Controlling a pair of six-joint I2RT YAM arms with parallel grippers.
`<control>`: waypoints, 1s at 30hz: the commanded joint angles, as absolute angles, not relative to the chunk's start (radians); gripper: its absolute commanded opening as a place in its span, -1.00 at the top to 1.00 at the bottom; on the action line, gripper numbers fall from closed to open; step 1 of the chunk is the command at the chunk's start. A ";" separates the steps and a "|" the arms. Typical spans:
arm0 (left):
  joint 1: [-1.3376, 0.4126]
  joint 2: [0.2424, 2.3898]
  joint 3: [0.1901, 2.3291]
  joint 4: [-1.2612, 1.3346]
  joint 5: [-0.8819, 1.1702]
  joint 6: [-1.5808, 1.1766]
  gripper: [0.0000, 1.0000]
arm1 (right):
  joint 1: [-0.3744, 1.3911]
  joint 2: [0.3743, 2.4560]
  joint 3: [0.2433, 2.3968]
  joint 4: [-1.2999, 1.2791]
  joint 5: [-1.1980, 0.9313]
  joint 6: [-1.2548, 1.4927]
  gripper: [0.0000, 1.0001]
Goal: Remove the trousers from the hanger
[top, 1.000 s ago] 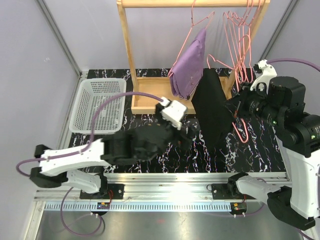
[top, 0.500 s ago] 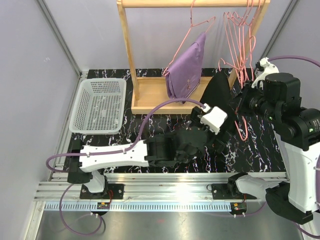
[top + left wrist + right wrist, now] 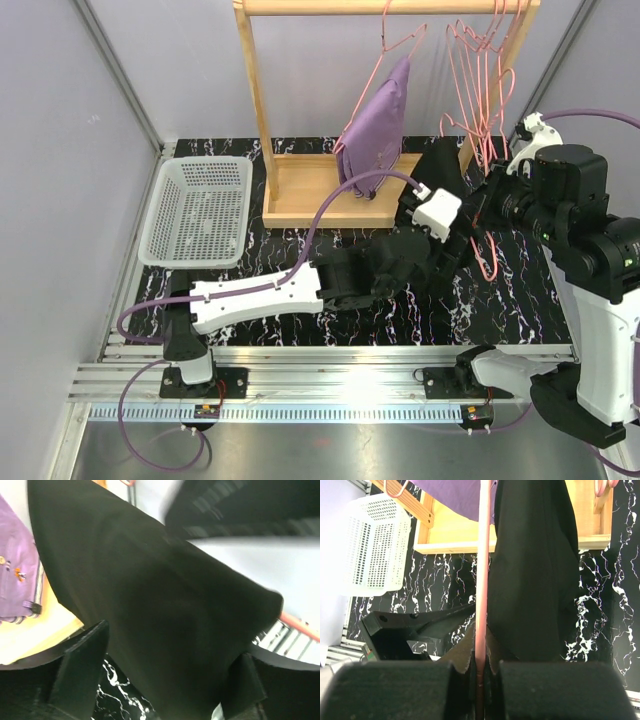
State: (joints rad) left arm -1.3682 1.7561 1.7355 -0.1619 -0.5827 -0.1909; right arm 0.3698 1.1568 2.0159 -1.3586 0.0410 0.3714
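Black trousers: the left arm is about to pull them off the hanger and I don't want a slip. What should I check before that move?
1. Right pincer shut on the pink hanger: ok.
2. Black trousers lie between the left pincer's jaws: ok.
3. Left pincer closed on the cloth: not ok, jaws wide open.
4. Lilac trousers outside the left pincer: ok, hanging apart on the wooden rack.
5. Black trousers' fold over the hanger bar free to slide: cannot tell, hidden.

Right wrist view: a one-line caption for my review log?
Right gripper shut on a pink wire hanger, black cloth trousers hanging beside it, white plastic mesh basket at left.
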 commanded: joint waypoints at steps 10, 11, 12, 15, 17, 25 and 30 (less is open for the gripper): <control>-1.362 1.743 1.772 -0.097 -0.597 -0.175 -0.14 | 0.365 1.141 2.028 -1.221 0.084 0.351 1.00; -1.362 1.747 1.779 -0.103 -0.601 -0.176 -0.13 | 0.365 1.143 2.026 -1.223 0.092 0.353 1.00; -1.362 1.747 1.784 -0.106 -0.606 -0.175 -0.08 | 0.365 1.144 2.022 -1.226 0.097 0.351 1.00; -1.364 1.755 1.798 -0.095 -0.621 -0.158 0.09 | 0.365 1.140 2.003 -1.220 0.071 0.359 1.00; -1.362 1.762 1.812 -0.084 -0.626 -0.143 0.17 | 0.365 1.132 1.996 -1.212 0.052 0.365 1.00; -1.355 1.769 1.832 -0.052 -0.650 -0.143 0.76 | 0.365 1.121 1.988 -1.204 0.029 0.367 1.00; -1.353 1.766 1.836 -0.049 -0.635 -0.146 0.29 | 0.365 1.124 1.994 -1.206 0.018 0.371 1.00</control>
